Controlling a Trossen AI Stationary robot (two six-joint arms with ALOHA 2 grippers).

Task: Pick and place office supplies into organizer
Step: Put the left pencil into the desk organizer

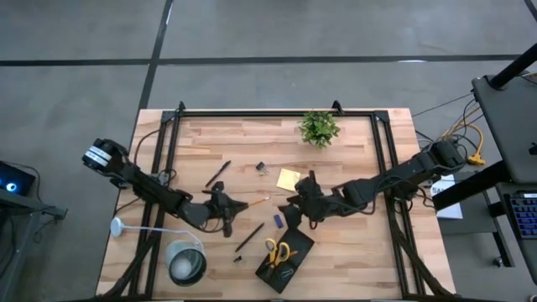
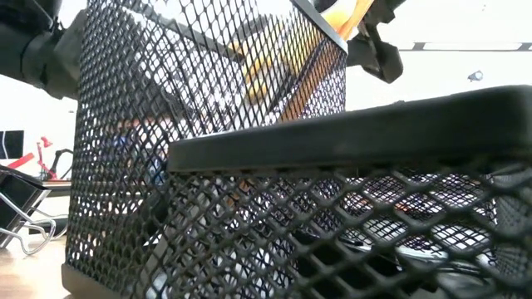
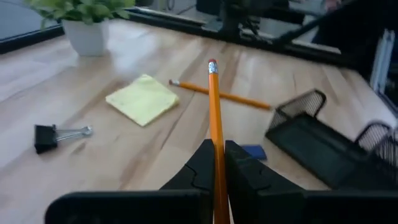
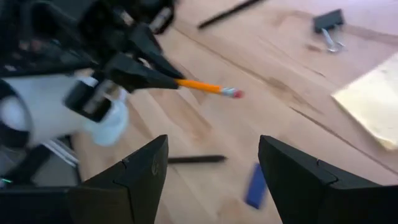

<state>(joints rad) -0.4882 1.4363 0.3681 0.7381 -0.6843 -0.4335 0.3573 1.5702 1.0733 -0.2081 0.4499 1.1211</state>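
Between the closed fingers of the left gripper sits 1 orange pencil, light, stiff, slippery; a mid-shaft hold seems best. The right gripper stands open, empty.

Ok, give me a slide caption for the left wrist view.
Left gripper shut on an orange pencil, short of the sticky-note pad and binder clip.
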